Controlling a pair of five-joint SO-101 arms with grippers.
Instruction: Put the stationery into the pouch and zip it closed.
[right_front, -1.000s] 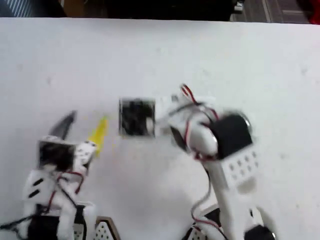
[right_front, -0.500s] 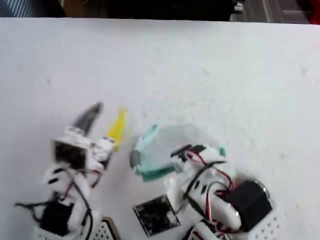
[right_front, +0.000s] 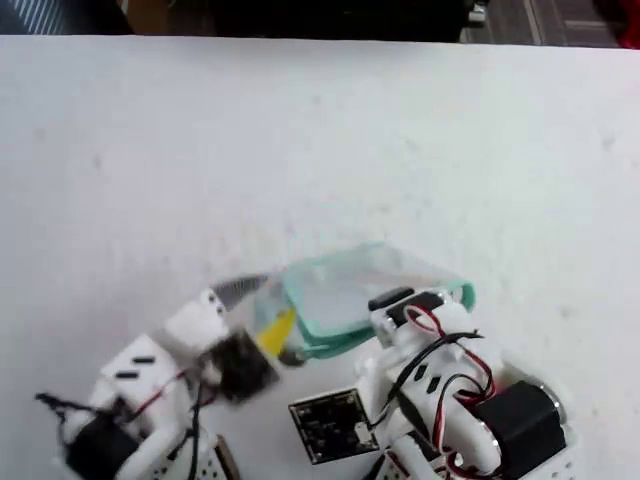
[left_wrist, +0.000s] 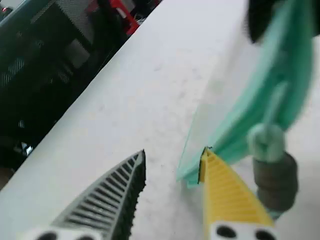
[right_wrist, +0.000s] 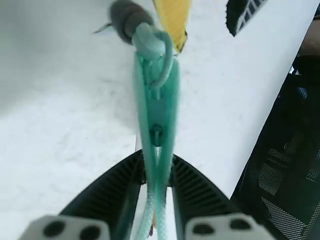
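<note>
Our right pincer (right_wrist: 156, 160) is clamped on the edge of the green pouch (right_front: 350, 295). Our left pincer (left_wrist: 173, 155) gapes wide and holds nothing, its yellow finger (left_wrist: 225, 200) at the pouch's corner.

This looks like a robotics lab or workroom. A plain white worktop (right_front: 320, 130) carries two small arms, the left arm (right_front: 135, 395) and the right arm (right_front: 455, 400). Both are built of white plastic parts, with red wires (right_front: 437, 330) and a bare circuit board (right_front: 327, 425) left exposed. Beyond the worktop's far edge the room is dim and crowded with dark shapes. In the right wrist view a black mesh panel (right_wrist: 285, 190), like an office chair back, stands beside the worktop. The left wrist view has more dark mesh (left_wrist: 75, 10) and something red (left_wrist: 117, 10) past the edge, too blurred to name.
</note>
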